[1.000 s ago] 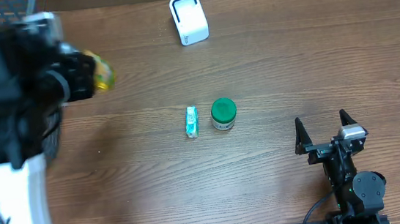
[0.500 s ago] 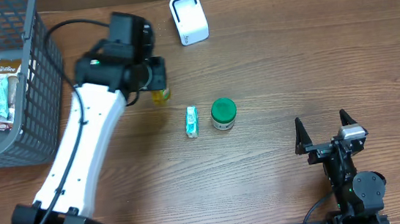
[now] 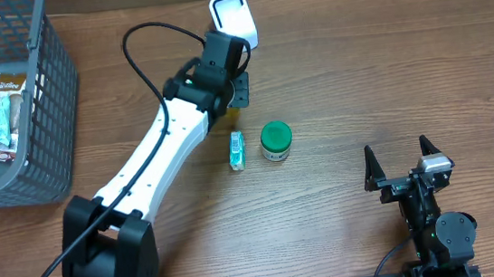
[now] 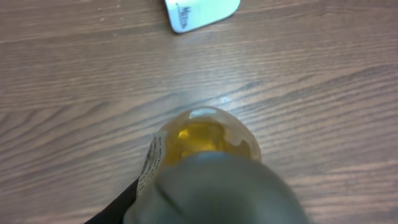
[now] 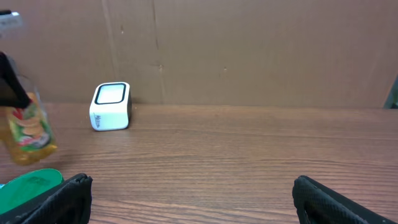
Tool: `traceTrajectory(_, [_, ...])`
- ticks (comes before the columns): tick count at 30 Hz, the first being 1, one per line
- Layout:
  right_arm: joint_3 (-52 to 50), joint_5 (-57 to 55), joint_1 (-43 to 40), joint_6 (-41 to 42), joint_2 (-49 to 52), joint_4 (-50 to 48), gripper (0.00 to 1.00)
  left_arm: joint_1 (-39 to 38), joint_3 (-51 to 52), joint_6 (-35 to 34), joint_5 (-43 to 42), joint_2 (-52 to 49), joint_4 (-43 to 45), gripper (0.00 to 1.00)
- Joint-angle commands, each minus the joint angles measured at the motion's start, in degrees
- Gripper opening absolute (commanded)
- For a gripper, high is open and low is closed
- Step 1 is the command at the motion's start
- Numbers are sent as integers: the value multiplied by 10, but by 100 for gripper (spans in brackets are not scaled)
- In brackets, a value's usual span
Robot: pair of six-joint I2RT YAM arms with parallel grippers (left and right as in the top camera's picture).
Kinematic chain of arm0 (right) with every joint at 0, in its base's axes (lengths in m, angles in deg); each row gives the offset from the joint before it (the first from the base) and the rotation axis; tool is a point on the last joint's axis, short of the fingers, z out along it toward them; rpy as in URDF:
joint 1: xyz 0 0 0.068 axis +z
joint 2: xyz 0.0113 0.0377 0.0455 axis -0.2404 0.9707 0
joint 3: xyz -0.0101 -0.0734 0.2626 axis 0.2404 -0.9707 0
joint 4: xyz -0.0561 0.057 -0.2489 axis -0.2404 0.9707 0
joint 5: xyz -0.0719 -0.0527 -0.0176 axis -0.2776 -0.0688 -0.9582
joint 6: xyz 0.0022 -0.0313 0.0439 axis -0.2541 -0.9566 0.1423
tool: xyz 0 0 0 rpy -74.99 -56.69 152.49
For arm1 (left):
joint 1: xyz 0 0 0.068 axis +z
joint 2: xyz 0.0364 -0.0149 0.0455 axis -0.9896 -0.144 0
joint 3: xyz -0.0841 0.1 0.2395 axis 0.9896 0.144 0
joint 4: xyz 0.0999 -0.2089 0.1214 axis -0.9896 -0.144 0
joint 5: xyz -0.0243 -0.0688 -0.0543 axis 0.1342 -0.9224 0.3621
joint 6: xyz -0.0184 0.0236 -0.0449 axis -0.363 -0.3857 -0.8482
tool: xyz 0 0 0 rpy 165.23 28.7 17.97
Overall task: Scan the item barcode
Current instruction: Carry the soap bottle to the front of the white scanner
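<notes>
A small clear bottle of yellow liquid (image 4: 208,140) with a paper label fills the left wrist view end-on, and my left gripper (image 3: 233,92) is shut on it. It hangs just in front of the white scanner (image 3: 234,21), low over the wood. From the right wrist view the bottle (image 5: 28,134) shows upright at the left, a little to the left of the scanner (image 5: 111,106). My right gripper (image 3: 398,156) rests open at the front right, nothing between its fingers.
A green-lidded jar (image 3: 275,140) and a small teal-and-white pack (image 3: 236,149) lie mid-table, just in front of the left gripper. A grey wire basket (image 3: 54,102) with packets stands at the far left. Cardboard walls the back.
My left arm has swung from the basket at the far left across to the scanner, carrying the yellow bottle. The right arm has not moved.
</notes>
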Motion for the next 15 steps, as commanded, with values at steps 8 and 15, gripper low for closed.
traceTrajectory(8, [-6,-1,3,0,-5,-2,100,-11,80,-12,7,-7,123,39])
traceTrajectory(15, [-6,-1,3,0,-5,-2,100,-12,86,-12,5,-8,121,41])
